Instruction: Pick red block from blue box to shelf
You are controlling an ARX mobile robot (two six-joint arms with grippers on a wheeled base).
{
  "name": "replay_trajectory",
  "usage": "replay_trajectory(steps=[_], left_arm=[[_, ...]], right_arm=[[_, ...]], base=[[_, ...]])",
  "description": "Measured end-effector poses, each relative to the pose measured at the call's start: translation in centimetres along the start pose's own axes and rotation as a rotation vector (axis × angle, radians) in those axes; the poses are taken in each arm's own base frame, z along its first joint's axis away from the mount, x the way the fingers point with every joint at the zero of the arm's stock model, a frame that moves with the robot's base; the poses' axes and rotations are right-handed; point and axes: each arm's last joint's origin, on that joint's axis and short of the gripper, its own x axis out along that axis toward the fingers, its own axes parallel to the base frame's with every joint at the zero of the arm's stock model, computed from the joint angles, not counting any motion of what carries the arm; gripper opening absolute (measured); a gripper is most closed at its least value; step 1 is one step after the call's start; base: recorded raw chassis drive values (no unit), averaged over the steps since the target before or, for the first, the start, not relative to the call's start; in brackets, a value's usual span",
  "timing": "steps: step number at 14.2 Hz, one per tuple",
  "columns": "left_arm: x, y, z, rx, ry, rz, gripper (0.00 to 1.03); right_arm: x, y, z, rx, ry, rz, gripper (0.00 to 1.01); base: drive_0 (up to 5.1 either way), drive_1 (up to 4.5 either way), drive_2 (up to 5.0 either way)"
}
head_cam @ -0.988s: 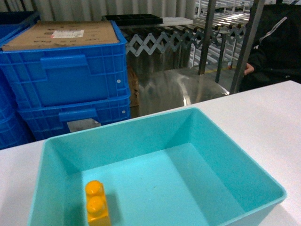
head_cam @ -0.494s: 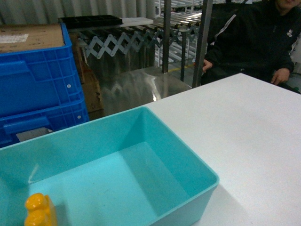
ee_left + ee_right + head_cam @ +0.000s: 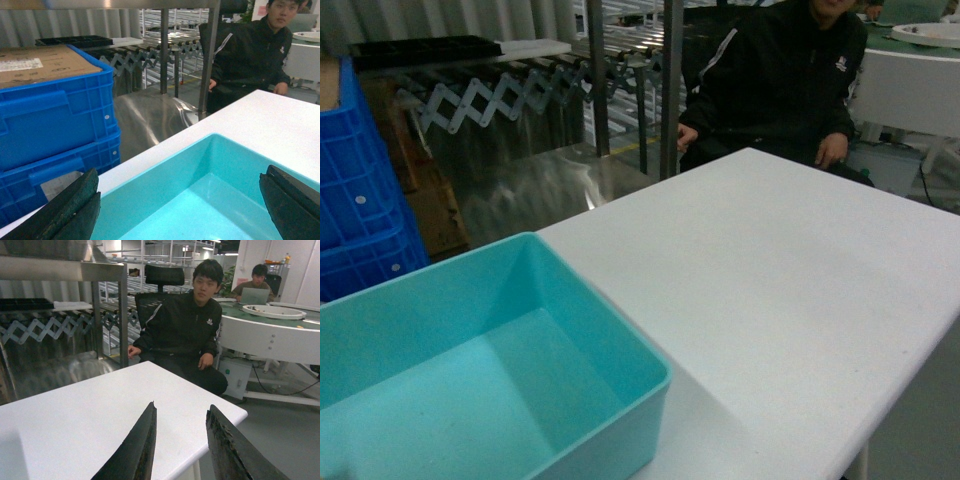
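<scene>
the pale turquoise plastic box (image 3: 470,370) has smooth walls with a soft shine. the flat white surface (image 3: 790,290) under it looks matt and a little grainy. the big dark blue plastic crates (image 3: 55,120) have ribbed sides, and a brown cardboard sheet (image 3: 40,65) with a white paper label lies on top. the silver metal shelf (image 3: 165,45) is shiny. the black hand fingers (image 3: 140,450) look rough and dull.

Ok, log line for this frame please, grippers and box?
left gripper: open, over turquoise bin | right gripper: mostly closed, empty, over white table | red block: not visible | bin: on table
</scene>
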Motion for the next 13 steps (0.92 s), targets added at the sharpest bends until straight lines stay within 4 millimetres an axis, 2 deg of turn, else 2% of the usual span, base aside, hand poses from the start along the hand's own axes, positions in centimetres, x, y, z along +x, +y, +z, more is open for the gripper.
replay_trajectory(steps=[13], left_arm=[[0.00,0.00,0.00,0.000,0.000,0.000,0.98]], right_arm=[[0.00,0.00,0.00,0.000,0.000,0.000,0.26]], base=[[-1.6,-1.60,-1.6]])
